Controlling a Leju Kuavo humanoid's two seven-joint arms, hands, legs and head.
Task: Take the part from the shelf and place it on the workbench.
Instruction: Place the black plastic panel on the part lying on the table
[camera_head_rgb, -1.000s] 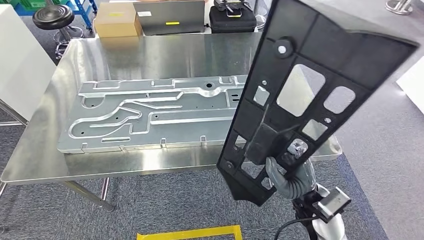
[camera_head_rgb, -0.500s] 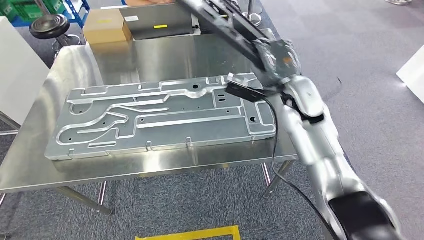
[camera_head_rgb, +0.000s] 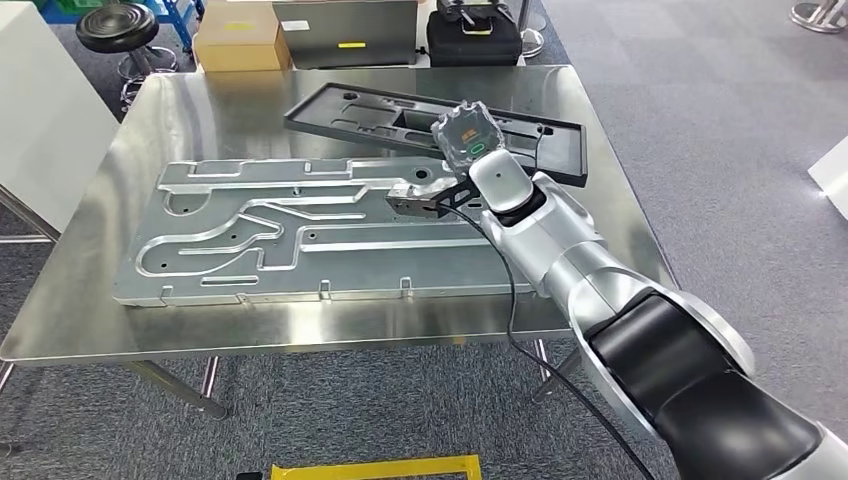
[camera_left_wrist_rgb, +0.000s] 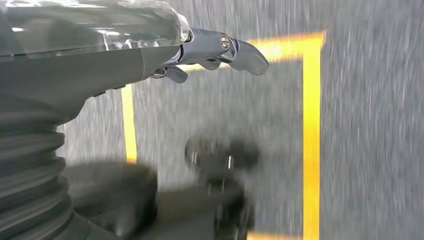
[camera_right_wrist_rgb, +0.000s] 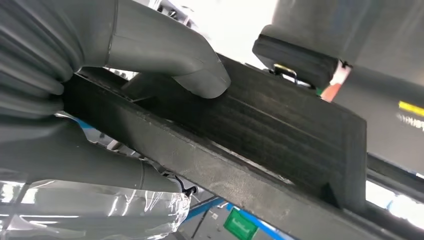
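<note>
The black plastic part (camera_head_rgb: 400, 115), a long flat frame with cut-outs, is held low over the back of the steel workbench (camera_head_rgb: 610, 215), just behind the big silver stamped plate (camera_head_rgb: 300, 235). My right arm reaches over the plate to the part's middle. In the right wrist view my right hand (camera_right_wrist_rgb: 95, 85) grips the part's edge (camera_right_wrist_rgb: 260, 130), with the thumb (camera_right_wrist_rgb: 192, 70) pressed on top and fingers underneath. My left hand (camera_left_wrist_rgb: 165, 55) hangs over the grey carpet with its fingers stretched out and nothing in them.
Beyond the bench's far edge stand a cardboard box (camera_head_rgb: 240, 45), a grey case (camera_head_rgb: 345, 25) and a black case (camera_head_rgb: 470, 40). A black stool (camera_head_rgb: 115, 25) and a white cabinet (camera_head_rgb: 40, 120) are at the left. Yellow tape (camera_head_rgb: 375, 467) marks the carpet.
The part was held upright close to my head; my right arm has swung it forward and down, and it is now held low over the back of the bench. The view itself also shifted.
</note>
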